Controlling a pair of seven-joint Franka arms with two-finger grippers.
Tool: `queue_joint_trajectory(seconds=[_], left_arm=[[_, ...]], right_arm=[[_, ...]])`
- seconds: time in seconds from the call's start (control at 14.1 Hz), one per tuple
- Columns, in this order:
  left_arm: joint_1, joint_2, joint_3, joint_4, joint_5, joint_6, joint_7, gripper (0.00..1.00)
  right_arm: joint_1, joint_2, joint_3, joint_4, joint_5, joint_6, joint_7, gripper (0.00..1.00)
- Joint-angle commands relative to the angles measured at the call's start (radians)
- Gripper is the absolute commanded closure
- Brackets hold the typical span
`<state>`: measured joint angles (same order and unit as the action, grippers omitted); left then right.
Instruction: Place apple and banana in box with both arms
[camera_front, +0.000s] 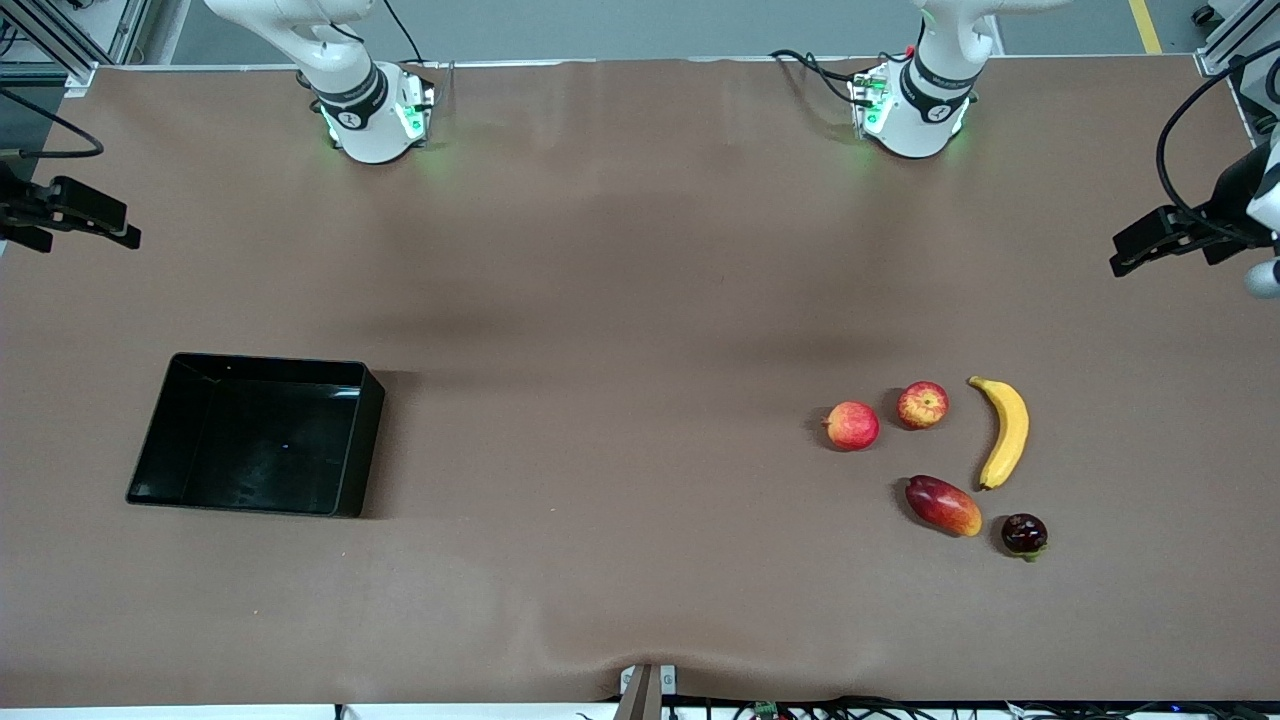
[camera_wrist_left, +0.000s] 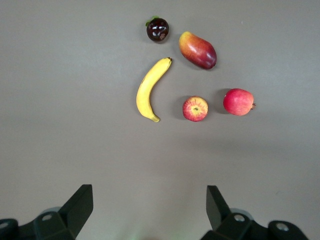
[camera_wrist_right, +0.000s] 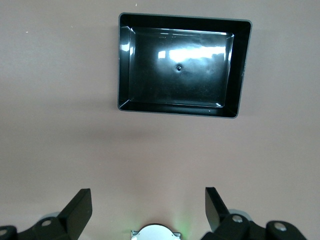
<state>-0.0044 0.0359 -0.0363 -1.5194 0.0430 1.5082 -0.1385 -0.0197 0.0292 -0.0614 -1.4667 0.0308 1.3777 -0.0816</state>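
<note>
Both arms wait high, jaws wide and empty. The left gripper (camera_wrist_left: 148, 212) hangs nearest the banana, which lies long axis toward the camera, with the apple beside it. The right gripper (camera_wrist_right: 147, 212) overlooks the empty box (camera_front: 146, 468), well apart from the apple.

The apple (camera_front: 922, 404) is red with yellow streaks; the banana (camera_front: 1005, 432) yellow with darker tips. The box (camera_front: 160, 430) is glossy black. The mango (camera_front: 943, 505) runs red to orange on a brown desk (camera_front: 620, 300).
</note>
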Motion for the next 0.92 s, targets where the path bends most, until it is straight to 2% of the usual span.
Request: queue_joint_trajectory(seconds=[0.0,0.5,0.71,0.85], left_arm=[[-0.002,0.077,-0.001,0.012,-0.011,0.039,-0.010,0.00],[-0.008,0.113,-0.008,-0.283,-0.014,0.432,-0.021,0.00],[-0.009,0.139,-0.011,-0.422,-0.014,0.629,-0.042,0.00],[-0.011,0.176,-0.013,-0.459,-0.015,0.711,-0.052,0.00]], right_arm=[[-0.045,-0.011,0.006,-0.067,-0.017,0.067,-0.010,0.00],[-0.183,0.008,0.006,-0.351,-0.015,0.446,-0.167,0.00],[-0.207,0.089,0.005,-0.376,-0.015,0.567,-0.184,0.00],[-0.215,0.170,0.006,-0.369,-0.017,0.673,-0.225,0.00]])
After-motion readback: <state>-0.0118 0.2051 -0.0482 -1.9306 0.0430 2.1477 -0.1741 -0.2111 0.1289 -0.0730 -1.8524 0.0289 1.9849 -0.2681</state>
